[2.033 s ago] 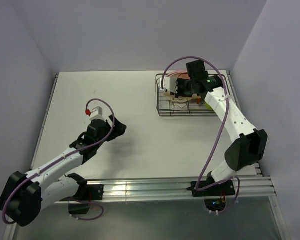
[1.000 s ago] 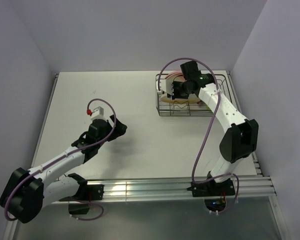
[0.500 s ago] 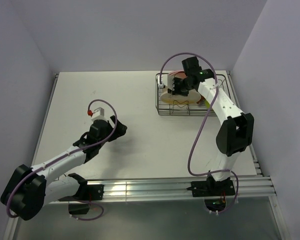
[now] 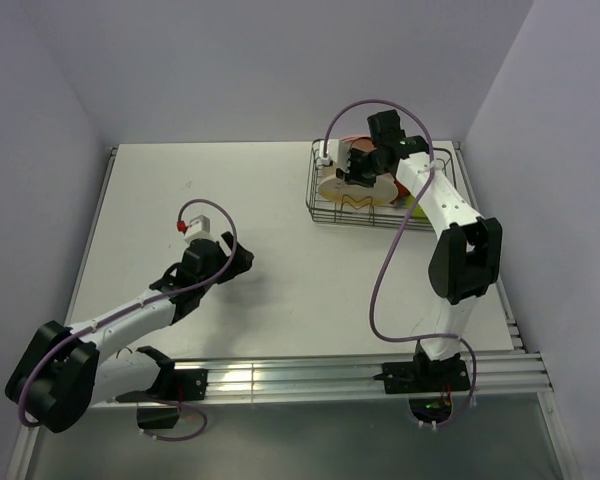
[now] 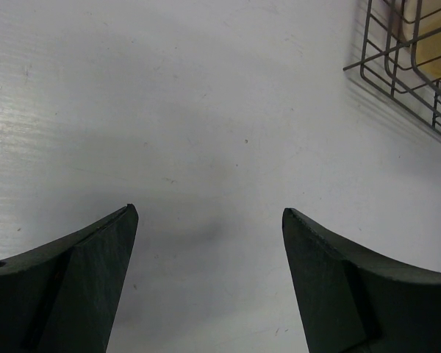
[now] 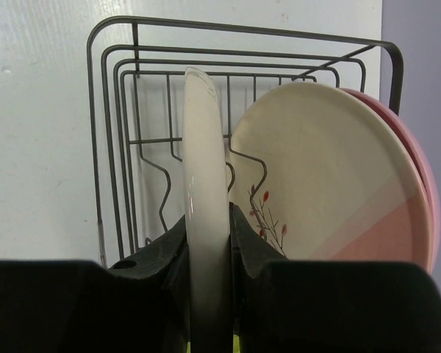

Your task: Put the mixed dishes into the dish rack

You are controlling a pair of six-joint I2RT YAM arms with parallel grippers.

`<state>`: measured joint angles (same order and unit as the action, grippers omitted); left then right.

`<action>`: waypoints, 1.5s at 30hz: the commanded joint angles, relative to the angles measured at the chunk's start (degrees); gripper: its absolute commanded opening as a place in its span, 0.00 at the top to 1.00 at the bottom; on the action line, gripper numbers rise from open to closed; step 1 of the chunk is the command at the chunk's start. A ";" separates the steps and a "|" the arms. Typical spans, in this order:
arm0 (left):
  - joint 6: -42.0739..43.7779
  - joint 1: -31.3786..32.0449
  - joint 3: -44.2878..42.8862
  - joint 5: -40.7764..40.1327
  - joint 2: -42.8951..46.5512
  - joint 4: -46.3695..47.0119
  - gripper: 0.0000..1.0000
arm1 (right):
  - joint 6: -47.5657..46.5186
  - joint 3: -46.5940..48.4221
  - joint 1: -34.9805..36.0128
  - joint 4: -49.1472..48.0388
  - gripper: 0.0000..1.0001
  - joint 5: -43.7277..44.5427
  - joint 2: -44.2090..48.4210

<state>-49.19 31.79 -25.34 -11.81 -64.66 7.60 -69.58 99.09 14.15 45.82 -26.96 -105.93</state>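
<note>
Hovering low over the white worktop (image 4: 230,180) at the left with the left end effector (image 5: 209,213). Keeping its dark, wedge-shaped fingers (image 5: 88,287) spread wide apart, gripping nothing, touching nothing, framing only matt, faintly streaked surface. Catching a corner of the rack (image 5: 408,66) at the far right of that wrist view, well apart from the fingers: thin dark wire, crossing in a grid.

Further right, finding the whole rack at the worktop's far right corner, close to the walls: a rectangular wire basket with wavy uprights. Holding the right end effector (image 4: 353,172) inside it, clamped tight on the rim of the cream plate (image 6: 204,132). Showing that plate edge-on in the right wrist view: upright, smooth and glossy, with a thin rounded lip. Pressing black fingers against both of its faces, low down. Holding it inside the rack, just beside the pink-and-cream plate (image 6: 331,184), with one bent divider (image 6: 264,176) rising between the two.

Showing the pink-and-cream plate face-on and leaning a little: round, cream above, pink below, with a small sprig of red buds near the lower edge. Glimpsing the pink plate (image 6: 425,191) right behind it as a curved sliver only; touching or just apart, impossible to tell.
</note>
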 commanded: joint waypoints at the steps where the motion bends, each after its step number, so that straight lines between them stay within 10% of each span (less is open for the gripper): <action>1: 0.85 -0.15 -0.06 -0.23 -0.73 3.12 0.14 | 0.50 2.43 -0.62 -10.22 0.87 -1.69 -1.73; 11: 0.85 -0.24 0.12 0.21 -1.96 4.01 0.14 | 4.27 1.55 -0.88 -15.49 0.49 -1.43 -3.32; 30: -0.38 0.11 -2.70 1.44 1.29 -4.43 0.01 | 13.58 -0.65 0.96 -21.28 0.18 -2.66 6.17; 39: -2.84 1.78 -3.22 -1.89 10.25 -14.88 0.01 | 28.43 -0.75 0.26 -35.70 0.10 -0.12 11.09; 45: -3.54 2.92 -5.06 -2.07 12.28 -16.64 0.01 | 59.43 1.72 0.79 -43.73 0.00 13.05 12.15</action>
<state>-51.86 33.87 -27.16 -12.43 -53.60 -7.29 -29.28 97.73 14.74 8.23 -22.17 -96.42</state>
